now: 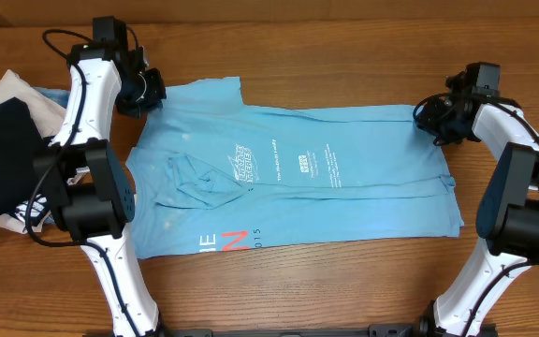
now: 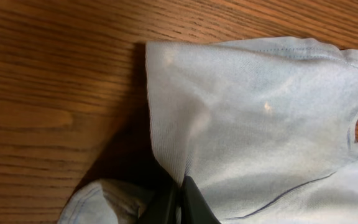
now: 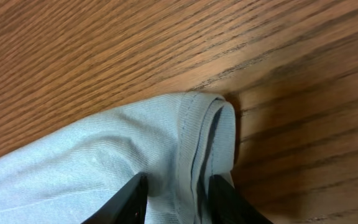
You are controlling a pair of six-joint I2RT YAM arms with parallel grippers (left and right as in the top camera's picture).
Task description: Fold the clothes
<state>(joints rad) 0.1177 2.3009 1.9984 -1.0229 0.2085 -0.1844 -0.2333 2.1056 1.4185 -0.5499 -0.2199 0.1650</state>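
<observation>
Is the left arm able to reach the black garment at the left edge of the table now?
Probably yes: the black garment lies bare right beside that arm. But the left claw is shut on the T-shirt, so it must let go first.

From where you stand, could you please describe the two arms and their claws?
The left arm and right arm are white links with bulky black joints and thin black cables. The left claw and right claw have dark, tapered fingers.
</observation>
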